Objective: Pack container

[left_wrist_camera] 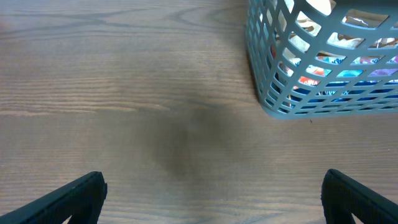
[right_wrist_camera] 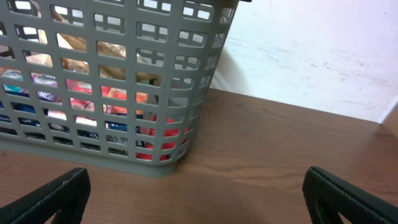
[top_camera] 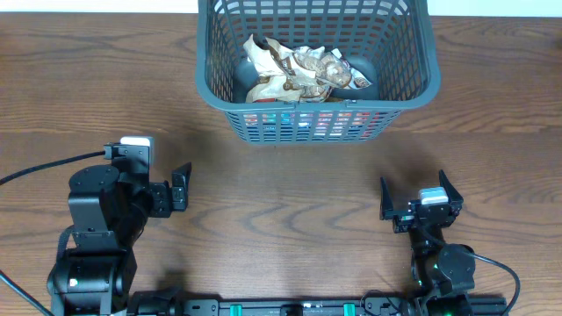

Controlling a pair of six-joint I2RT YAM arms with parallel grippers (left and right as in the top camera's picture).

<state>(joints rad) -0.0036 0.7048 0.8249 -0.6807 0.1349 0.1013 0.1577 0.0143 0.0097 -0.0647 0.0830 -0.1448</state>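
Note:
The container (top_camera: 413,83) is a large dark grey lattice basket at the top middle of the table. It holds crumpled snack packets (top_camera: 299,72), and colourful packets show through its slots. Its corner shows in the left wrist view (left_wrist_camera: 267,93) and its side in the right wrist view (right_wrist_camera: 155,162). My left gripper (top_camera: 180,187) is open and empty, low at the left, well short of the basket; it also shows in the left wrist view (left_wrist_camera: 214,196). My right gripper (top_camera: 420,200) is open and empty at the lower right, also in its wrist view (right_wrist_camera: 196,196).
The wooden table (top_camera: 290,193) lies between the two arms and the basket. A white wall (right_wrist_camera: 311,56) stands behind the table's far edge in the right wrist view. Black cables run from the arm bases at the left and right front.

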